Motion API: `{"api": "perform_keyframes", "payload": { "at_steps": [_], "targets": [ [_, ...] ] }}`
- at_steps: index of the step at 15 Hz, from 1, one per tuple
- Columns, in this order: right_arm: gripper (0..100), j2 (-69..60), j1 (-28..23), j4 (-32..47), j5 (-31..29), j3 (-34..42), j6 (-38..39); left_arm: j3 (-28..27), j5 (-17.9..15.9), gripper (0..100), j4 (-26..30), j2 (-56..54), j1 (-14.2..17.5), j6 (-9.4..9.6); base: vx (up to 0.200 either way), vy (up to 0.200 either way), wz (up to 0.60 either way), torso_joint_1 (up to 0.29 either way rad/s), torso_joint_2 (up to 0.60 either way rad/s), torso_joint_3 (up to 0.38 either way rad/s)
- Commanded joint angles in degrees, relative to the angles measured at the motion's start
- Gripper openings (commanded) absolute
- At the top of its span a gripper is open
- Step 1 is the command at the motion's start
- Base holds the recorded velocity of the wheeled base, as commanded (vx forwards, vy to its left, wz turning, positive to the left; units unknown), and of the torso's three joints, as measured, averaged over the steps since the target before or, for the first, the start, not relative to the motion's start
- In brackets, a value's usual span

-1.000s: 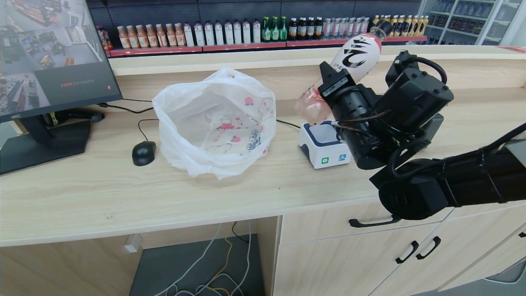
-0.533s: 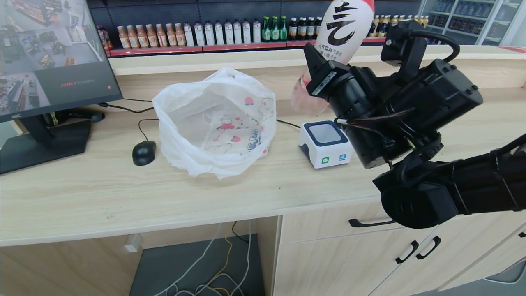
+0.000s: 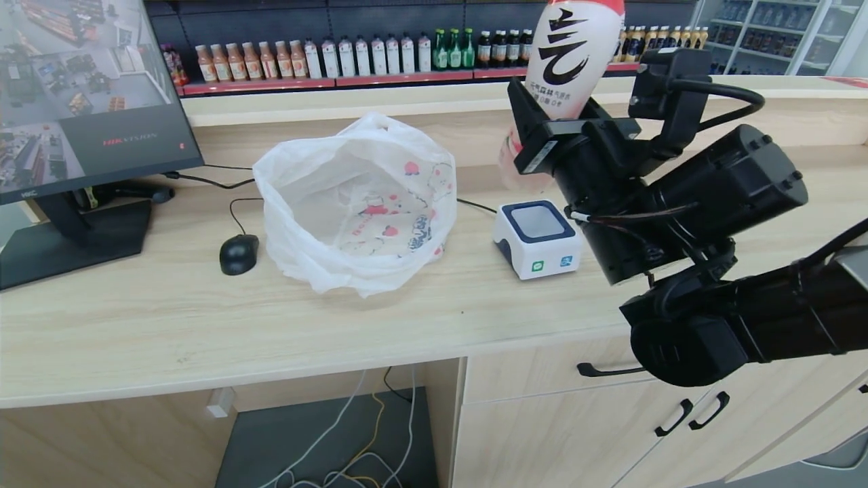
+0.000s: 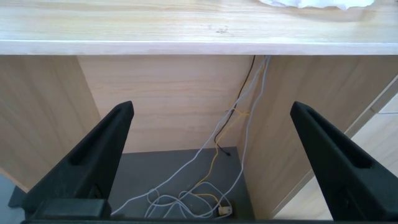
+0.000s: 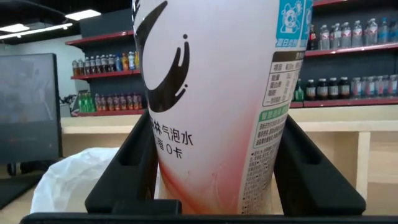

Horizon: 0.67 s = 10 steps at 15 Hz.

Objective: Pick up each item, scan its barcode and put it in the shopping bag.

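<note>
Bottle (image 3: 573,51): cap cut off from view, lower part partly hidden behind right gripper (image 3: 559,114). Shopping bag (image 3: 352,203), open, mid-worktop (image 3: 169,318); scanner (image 3: 539,237) near it, toward the right edge; mouse (image 3: 239,253) and monitor (image 3: 81,88) toward the left edge. Bottle upright above scanner, clamped between the right jaws; left gripper (image 4: 211,143) spread wide, empty, below the front edge

Bright, even indoor light from overhead; ceiling panels (image 5: 84,14) glow white in right wrist view. Soft, short shadow under shopping bag (image 3: 352,203) toward counter (image 3: 169,325) front edge. Faint sheen on bottle (image 5: 211,93) label. Recess (image 4: 180,124) beneath counter dimmer. Straight lines bow slightly near head view's edges.
</note>
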Motion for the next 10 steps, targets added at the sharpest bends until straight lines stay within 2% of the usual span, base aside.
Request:
{"api": "perform_keyframes", "payload": {
  "at_steps": [1, 9, 10],
  "targets": [
    [0, 0.3, -0.2, 0.1, -0.3, 0.5, 0.8, 0.0, 0.0, 100, 0.0, 0.0, -0.1, 0.0, 0.0, 0.2, 0.0, 0.002, 0.01, 0.002],
    [0, 0.3, -0.4, 0.9, -0.1, 0.6, 1.1, 0.0, 0.0, 100, 0.0, 0.0, -0.1, 0.0, 0.0, 0.2, 0.0, 0.004, 0.0, 0.002],
    [0, 0.4, -0.4, 1.6, 0.0, 0.5, 1.1, 0.0, 0.0, 100, 0.0, 0.0, -0.1, 0.0, 0.0, 0.0, 0.0, 0.0, 0.0, 0.0]
  ]
}}
